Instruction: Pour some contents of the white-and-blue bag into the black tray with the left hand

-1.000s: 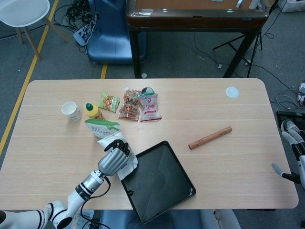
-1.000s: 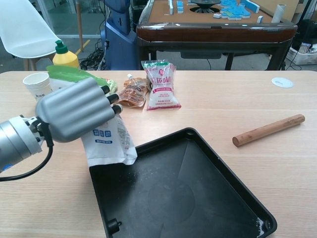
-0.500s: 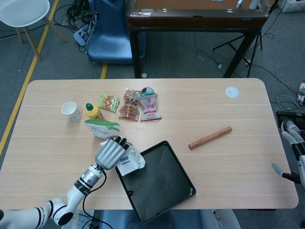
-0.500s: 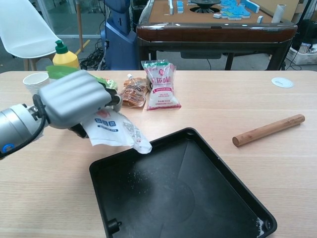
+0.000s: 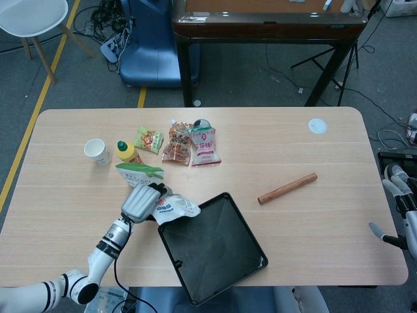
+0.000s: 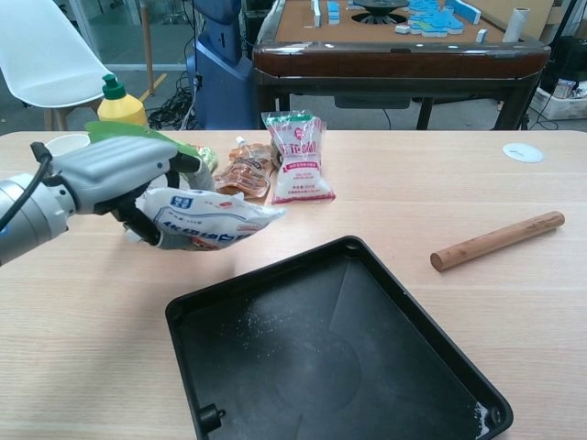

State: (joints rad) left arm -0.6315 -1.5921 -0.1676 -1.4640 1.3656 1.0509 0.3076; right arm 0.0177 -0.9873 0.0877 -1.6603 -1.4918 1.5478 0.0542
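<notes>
The grey metal left hand [image 6: 115,179] grips the white-and-blue plastic bag [image 6: 209,220], fingers wrapped around its rear end; the bag lies nearly level in the air, its free end pointing toward the square black plastic tray [image 6: 367,302] and reaching over the tray's far-left rim. The tray sits on the light wooden table [image 6: 413,197], one corner overhanging the near edge in the head view, with pale specks scattered on its floor. Beyond the tray lie a pink-and-white packet [image 6: 297,158] and a brown snack pouch [image 6: 245,170], side by side. Left of these stand a yellow bottle with a green cap [image 6: 120,101] and a white paper cup [image 5: 98,151]. A brown wooden rod [image 6: 496,240] lies right of the tray, apart from it. The right hand [image 5: 399,208] shows only at the head view's right edge, off the table; finger state cannot be told.
</notes>
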